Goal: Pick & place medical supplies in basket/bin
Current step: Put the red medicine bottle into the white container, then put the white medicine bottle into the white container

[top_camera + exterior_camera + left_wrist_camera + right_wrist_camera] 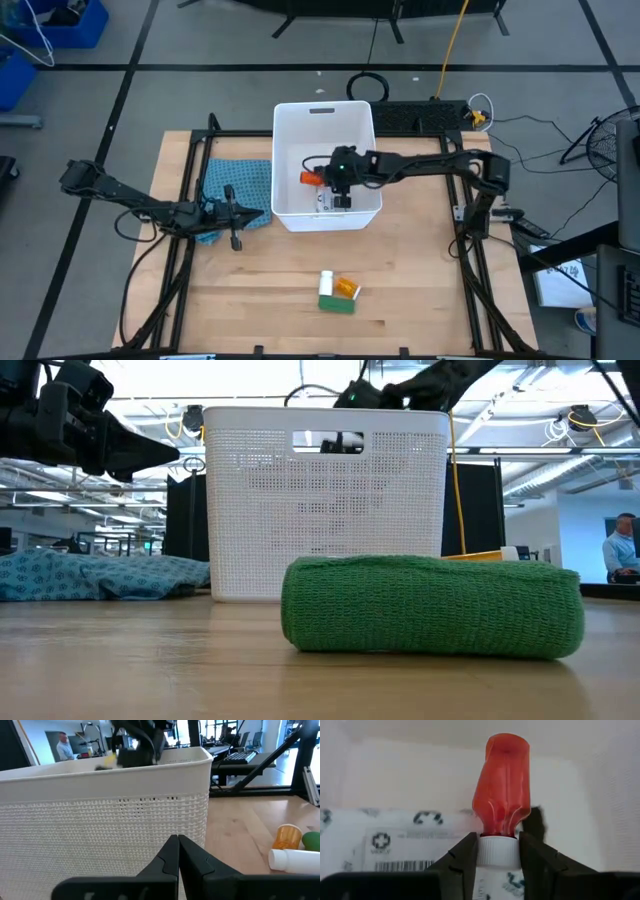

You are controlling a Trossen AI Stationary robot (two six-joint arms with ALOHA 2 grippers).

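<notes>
Right gripper: reaches into the basket from 3 o'clock of the table; jaws closed on the white cap of an orange pill bottle, one finger on each side of the cap.
Held pill bottle: inside the basket, above its floor, orange body pointing away from the wrist; seen from above it shows at the gripper's 9 o'clock side.
Basket: white rectangular tub with a perforated wall and a handle slot at the far rim, standing at 12 o'clock of the table centre.
White packet: flat, printed with a barcode and a cross mark, lying on the basket floor under the held bottle.
Left gripper: at 9 o'clock of the table, just outside the basket's wall, over the cloth; fingers pressed together with nothing between them.
Patterned cloth: blue-green, crumpled, on the table touching the basket's 9 o'clock side.
Green roll: knitted texture, lying on the table at 6 o'clock of the basket, well apart from it.
Second pill bottle: orange, lying on the table against the green roll.
White tube: just beside the second bottle, touching the green roll.
Person: in the room beyond the table.
</notes>
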